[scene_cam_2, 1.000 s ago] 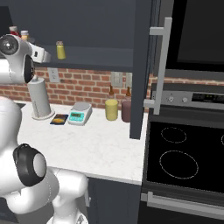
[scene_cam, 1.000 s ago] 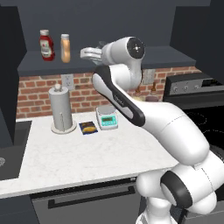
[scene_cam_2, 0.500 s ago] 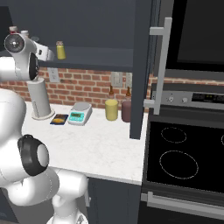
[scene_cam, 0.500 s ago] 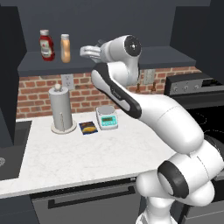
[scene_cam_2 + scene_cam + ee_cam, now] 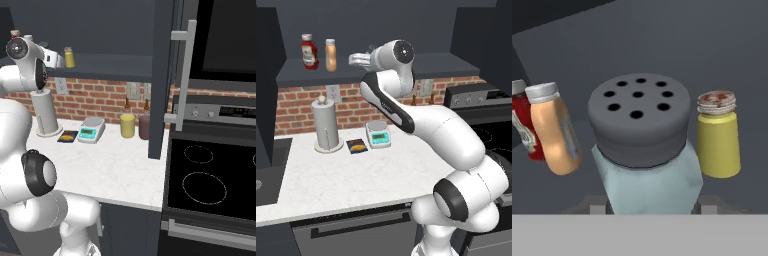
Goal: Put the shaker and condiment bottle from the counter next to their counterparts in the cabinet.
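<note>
Pale blue-grey shaker [image 5: 646, 165], gripped in the jaws, raised at the cabinet [image 5: 421, 65] shelf between the orange condiment bottle [image 5: 554, 130] and the yellow-green shaker [image 5: 718, 135]. Best set down upright just beside the yellow-green one, touching neither. Ketchup bottle [image 5: 524, 132] label unreadable.

Red ketchup bottle [image 5: 308, 51] and orange white-capped bottle [image 5: 331, 55] stand on dark cabinet shelf [image 5: 316, 76]; gripper [image 5: 356, 59] at their 3 o'clock.
</note>
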